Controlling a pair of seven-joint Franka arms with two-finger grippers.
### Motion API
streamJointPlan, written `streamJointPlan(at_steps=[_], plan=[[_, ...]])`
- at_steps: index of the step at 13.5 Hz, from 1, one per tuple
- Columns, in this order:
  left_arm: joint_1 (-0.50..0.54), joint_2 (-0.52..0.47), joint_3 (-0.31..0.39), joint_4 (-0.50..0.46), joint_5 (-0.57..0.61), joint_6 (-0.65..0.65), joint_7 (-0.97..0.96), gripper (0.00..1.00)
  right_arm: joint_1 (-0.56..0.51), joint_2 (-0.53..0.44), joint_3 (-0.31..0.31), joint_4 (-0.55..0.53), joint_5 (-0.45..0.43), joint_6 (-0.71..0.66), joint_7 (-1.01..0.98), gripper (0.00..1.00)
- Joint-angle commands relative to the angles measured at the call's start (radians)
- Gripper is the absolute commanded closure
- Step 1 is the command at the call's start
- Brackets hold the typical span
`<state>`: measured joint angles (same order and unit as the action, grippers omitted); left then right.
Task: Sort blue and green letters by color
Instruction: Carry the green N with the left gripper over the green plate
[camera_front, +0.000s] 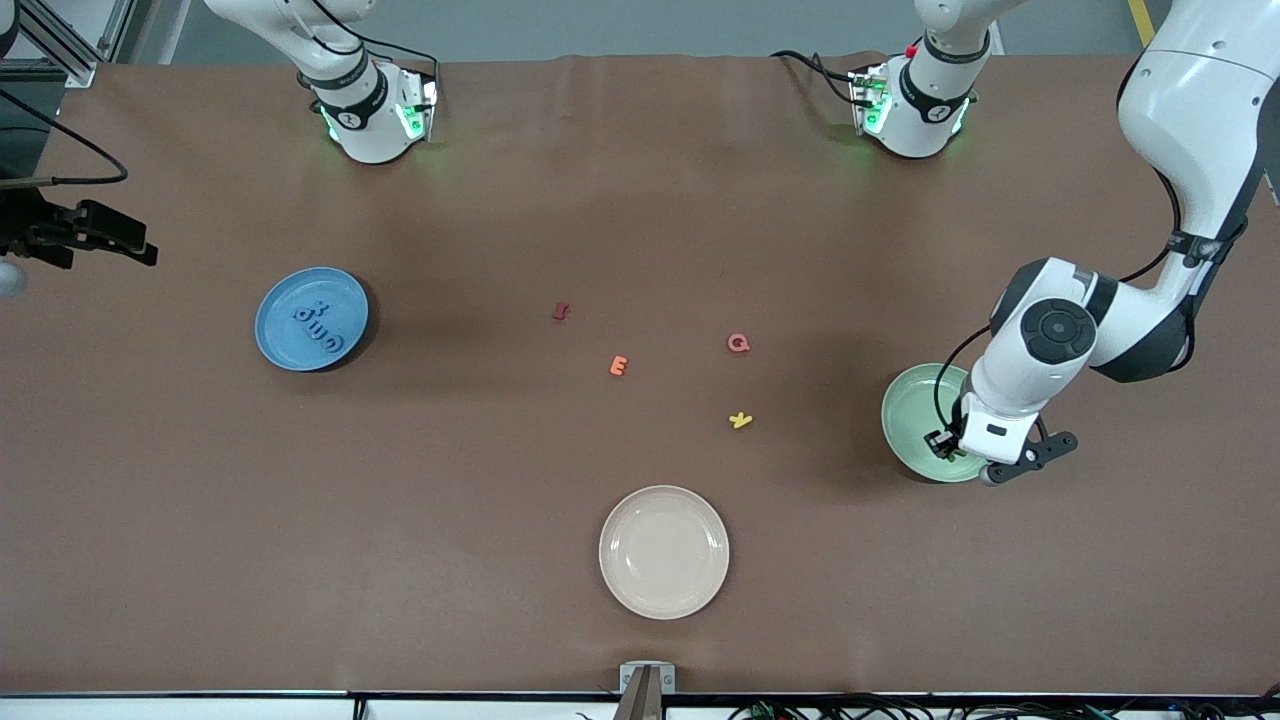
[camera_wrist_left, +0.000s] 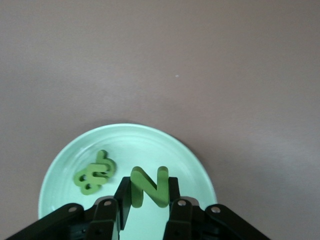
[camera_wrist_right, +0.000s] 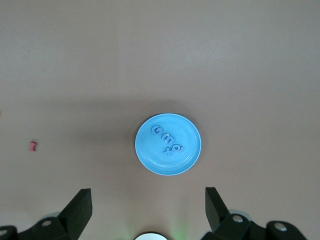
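My left gripper is shut on a green letter N, held upright just above the pale green plate. Other green letters lie in a small heap on that plate. From the front, the left gripper hangs over the green plate at the left arm's end of the table. Several blue letters lie on the blue plate at the right arm's end. My right gripper is open and empty, high above the table, with the blue plate and its blue letters below it.
Loose on the brown table lie a red letter, an orange E, a pinkish-red Q and a yellow letter. An empty beige plate sits nearest the front camera.
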<state>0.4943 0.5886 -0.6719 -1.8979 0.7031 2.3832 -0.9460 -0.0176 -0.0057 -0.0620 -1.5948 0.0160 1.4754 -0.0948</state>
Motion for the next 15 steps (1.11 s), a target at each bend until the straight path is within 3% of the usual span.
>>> streamJointPlan(at_steps=[1, 11, 15], plan=[[0.052, 0.013, -0.006, -0.015, 0.006, -0.006, 0.079, 1.0, -0.019, -0.05, 0.027, -0.039, -0.022, 0.008, -0.002, 0.0], [0.113, 0.046, -0.005, -0.041, 0.015, -0.004, 0.167, 0.96, -0.007, -0.151, 0.028, -0.09, -0.03, 0.0, -0.005, 0.0], [0.118, 0.053, -0.005, -0.036, 0.016, -0.004, 0.165, 0.93, -0.002, -0.149, 0.028, -0.091, -0.03, 0.005, -0.008, 0.0]])
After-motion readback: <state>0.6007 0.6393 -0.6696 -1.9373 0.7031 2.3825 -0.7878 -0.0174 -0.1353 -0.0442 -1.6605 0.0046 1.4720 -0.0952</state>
